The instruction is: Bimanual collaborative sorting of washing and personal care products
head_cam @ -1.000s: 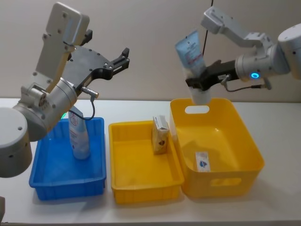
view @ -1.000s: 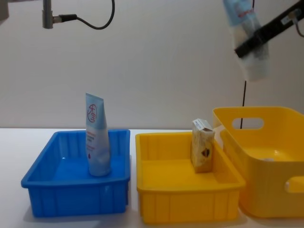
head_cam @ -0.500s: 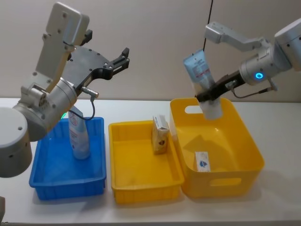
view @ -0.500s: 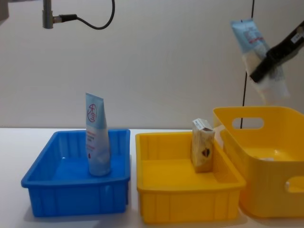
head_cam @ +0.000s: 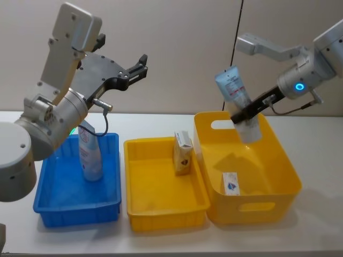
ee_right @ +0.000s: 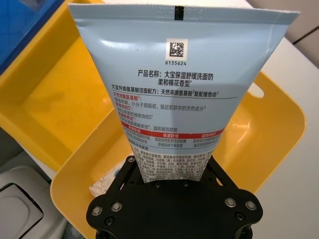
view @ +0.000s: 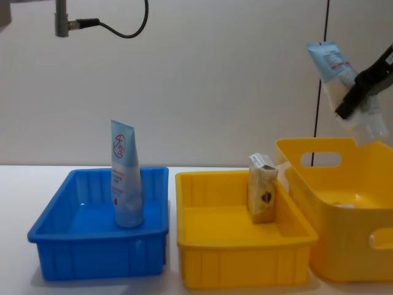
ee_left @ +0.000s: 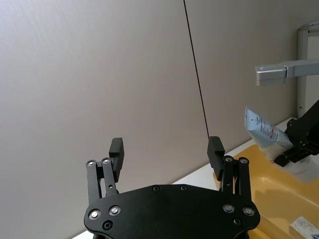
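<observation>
The right gripper [head_cam: 247,114] is clamped on a pale-blue tube [head_cam: 239,105], whose cap end is hidden behind its fingers, now carried farther over the yellow basket [head_cam: 278,166] than before, while the left gripper [head_cam: 124,67] is held open well left of that basket.

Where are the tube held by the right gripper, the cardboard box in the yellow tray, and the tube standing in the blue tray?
held tube [head_cam: 233,90], head view, printed upper body
cardboard box [head_cam: 183,155], head view, front face
standing tube [view: 126,184], chest view, mid body
</observation>
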Robot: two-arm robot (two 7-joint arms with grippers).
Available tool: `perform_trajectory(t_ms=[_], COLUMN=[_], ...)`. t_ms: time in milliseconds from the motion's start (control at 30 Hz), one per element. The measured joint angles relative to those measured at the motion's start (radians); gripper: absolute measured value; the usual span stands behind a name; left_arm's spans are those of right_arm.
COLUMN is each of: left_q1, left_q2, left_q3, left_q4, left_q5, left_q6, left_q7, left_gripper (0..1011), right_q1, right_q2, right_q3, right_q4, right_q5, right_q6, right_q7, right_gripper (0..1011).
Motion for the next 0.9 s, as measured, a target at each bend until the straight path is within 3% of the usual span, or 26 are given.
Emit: perform_trajectory(t_ms=[367, 767, 900], left_q1=[0.0, 0.0, 0.0], left_q2=[0.0, 0.0, 0.0], left_q3=[0.0, 0.0, 0.0], left_q4=[0.0, 0.0, 0.0], left_q5=[0.0, 0.0, 0.0], left_q6=[0.0, 0.0, 0.0], left_q7=[0.0, 0.0, 0.0], left_gripper=[1001, 1001, 1001], right_q1=[0.031, 0.043, 0.045], right_q2=[-0.026, -0.036, -0.038], right_q3=[-0.019, -0.026, -0.027], right_q4=[0.08, 0.112, 0.118], right_q5=[-0.008, -0.012, -0.012], right_q6=[-0.013, -0.018, -0.019], right_q7=[0.023, 0.033, 0.034], right_gripper=[217, 221, 357])
